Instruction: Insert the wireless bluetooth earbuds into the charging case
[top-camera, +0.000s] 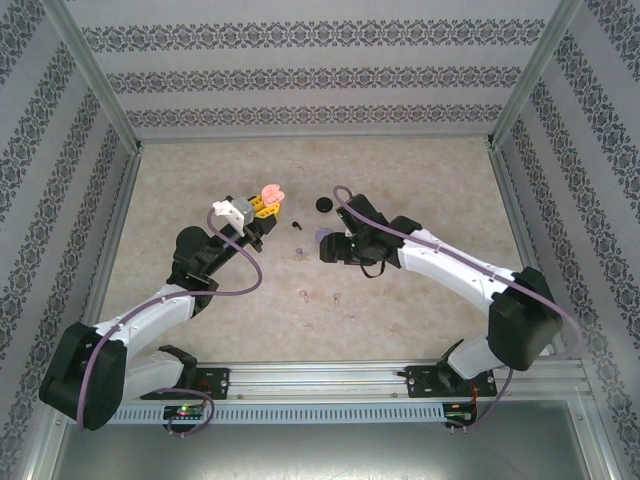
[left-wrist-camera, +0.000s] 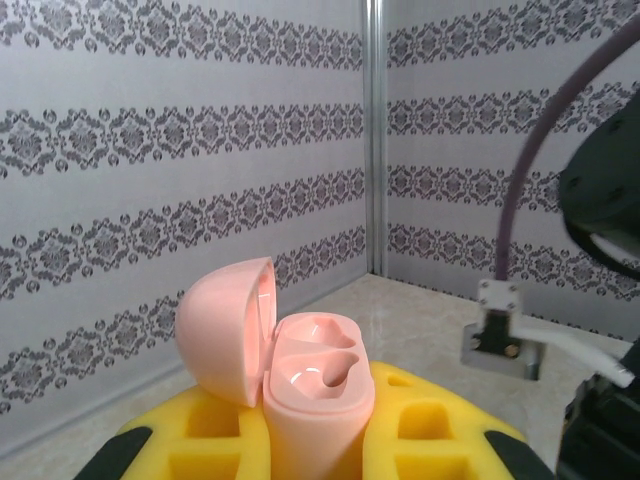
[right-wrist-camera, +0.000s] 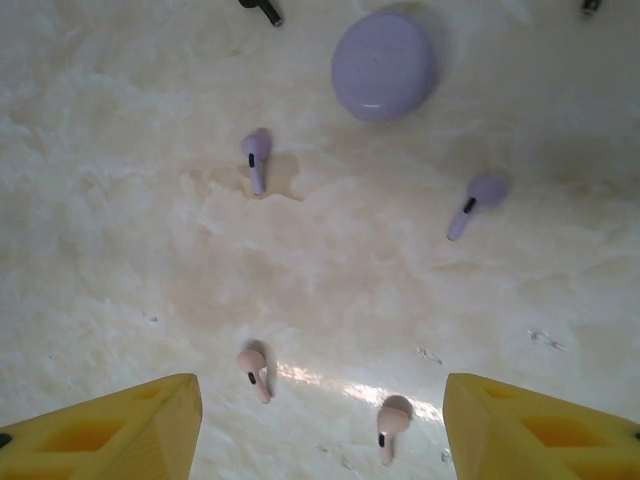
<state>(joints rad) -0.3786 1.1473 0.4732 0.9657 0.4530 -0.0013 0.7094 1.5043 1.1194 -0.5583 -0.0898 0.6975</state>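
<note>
Pink charging case (left-wrist-camera: 318, 395) gripped in left end effector (left-wrist-camera: 320, 450) — right end effector (right-wrist-camera: 320, 425) partly open.

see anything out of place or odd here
Nothing damaged or spilled. The oddity is just the unfinished job: the pink case, held open in the left gripper, has both sockets empty, while two pink earbuds lie loose on the table, as do two purple earbuds near the closed purple case.

On the cream marbled bench (right-wrist-camera: 120, 220) lie two pale purple short-stemmed earbuds (right-wrist-camera: 256, 158), two pinkish earbuds (right-wrist-camera: 253, 368) — and a round lilac disc (right-wrist-camera: 384, 65).
</note>
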